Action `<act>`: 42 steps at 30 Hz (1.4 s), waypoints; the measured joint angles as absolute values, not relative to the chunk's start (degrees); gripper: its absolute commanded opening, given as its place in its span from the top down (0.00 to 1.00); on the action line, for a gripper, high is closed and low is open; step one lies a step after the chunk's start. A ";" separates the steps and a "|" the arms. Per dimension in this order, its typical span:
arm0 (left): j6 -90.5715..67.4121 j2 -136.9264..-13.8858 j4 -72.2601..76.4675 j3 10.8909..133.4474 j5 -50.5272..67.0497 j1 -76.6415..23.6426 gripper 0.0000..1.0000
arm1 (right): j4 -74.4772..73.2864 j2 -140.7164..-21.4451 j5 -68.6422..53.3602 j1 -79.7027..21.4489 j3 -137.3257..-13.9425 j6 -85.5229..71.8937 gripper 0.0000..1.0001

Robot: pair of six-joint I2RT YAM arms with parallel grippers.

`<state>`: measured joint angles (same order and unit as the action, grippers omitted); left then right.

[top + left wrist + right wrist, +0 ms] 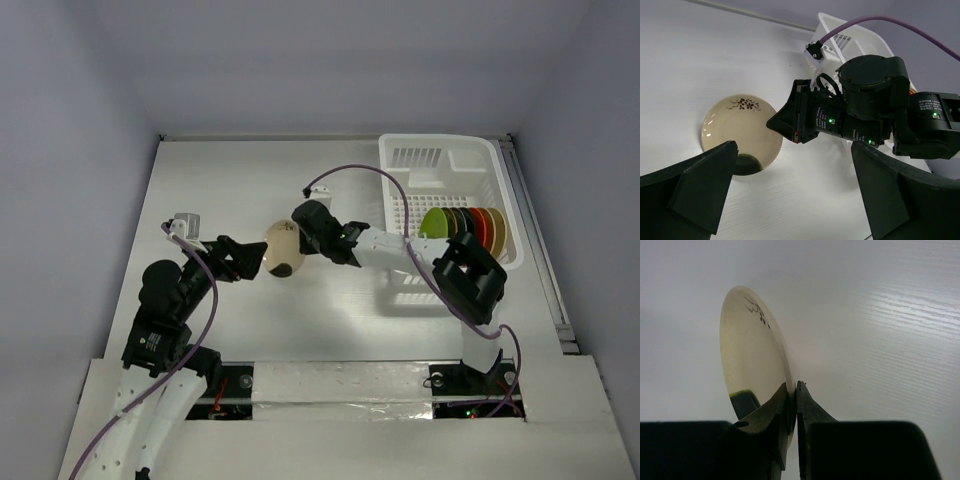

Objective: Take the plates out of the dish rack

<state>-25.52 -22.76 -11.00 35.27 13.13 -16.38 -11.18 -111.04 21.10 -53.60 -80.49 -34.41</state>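
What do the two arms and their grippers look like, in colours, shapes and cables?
Both arms are mostly black with white sections: left arm, right arm. A purple cable runs along each. The left gripper and the right gripper have black wedge-shaped fingers. Small green lights and a white label show on the right arm.
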 measured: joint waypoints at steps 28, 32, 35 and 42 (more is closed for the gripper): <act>-25.54 -22.74 -11.00 35.27 13.32 -16.38 0.04 | -18.46 -107.44 29.78 -52.88 -72.93 -37.67 0.41; -25.56 -22.63 -11.00 35.27 13.34 -16.38 0.04 | -20.97 -94.78 32.60 -52.84 -72.23 -36.05 0.69; -25.56 -22.26 -11.00 35.27 13.37 -16.38 0.06 | -22.09 -83.83 35.57 -51.79 -72.23 -34.83 1.00; -25.63 -20.82 -10.98 35.27 13.45 -16.64 0.26 | -28.64 -65.63 38.19 -34.50 -65.32 -32.32 1.00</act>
